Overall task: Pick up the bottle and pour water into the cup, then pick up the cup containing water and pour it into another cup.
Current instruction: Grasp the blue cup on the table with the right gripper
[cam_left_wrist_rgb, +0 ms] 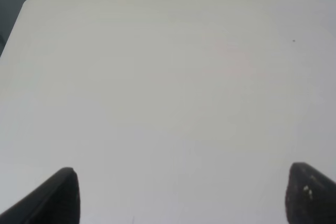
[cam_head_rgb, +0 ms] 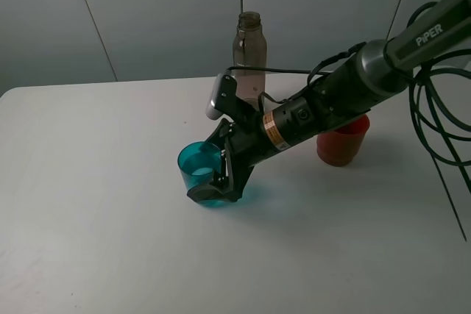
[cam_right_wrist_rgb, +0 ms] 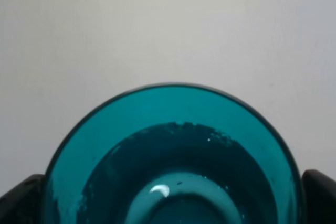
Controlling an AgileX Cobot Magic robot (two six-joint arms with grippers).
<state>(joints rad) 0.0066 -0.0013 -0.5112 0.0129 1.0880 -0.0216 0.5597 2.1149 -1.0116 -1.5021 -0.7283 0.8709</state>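
- The bottle [cam_head_rgb: 249, 45] stands upright at the top centre of the high view, and nothing holds it. Your first pour looks done, since the cup [cam_head_rgb: 196, 167] seems to hold water [cam_right_wrist_rgb: 178, 156].
- Your right gripper [cam_head_rgb: 211, 180] reaches across to the lower left of centre and is clamped on the cup, one finger on each side. The cup leans a little, and you cannot tell whether its base is off the table [cam_head_rgb: 88, 240].
- Left to do, by my judgement: carry the cup over to the red cup [cam_head_rgb: 344, 145] and pour. The red cup stands right of centre, half hidden behind the arm [cam_head_rgb: 353, 82] and well apart from the cup.
- Your left gripper [cam_left_wrist_rgb: 181, 198] has its fingers wide apart over bare table and holds nothing.
- Only the right wrist view looks down into the cup, where you see a darker band round the inner wall and a glint low down. It shows neither the bottle nor the red cup.
- Only the high view gives you all three vessels together, but it leaves out the left gripper.
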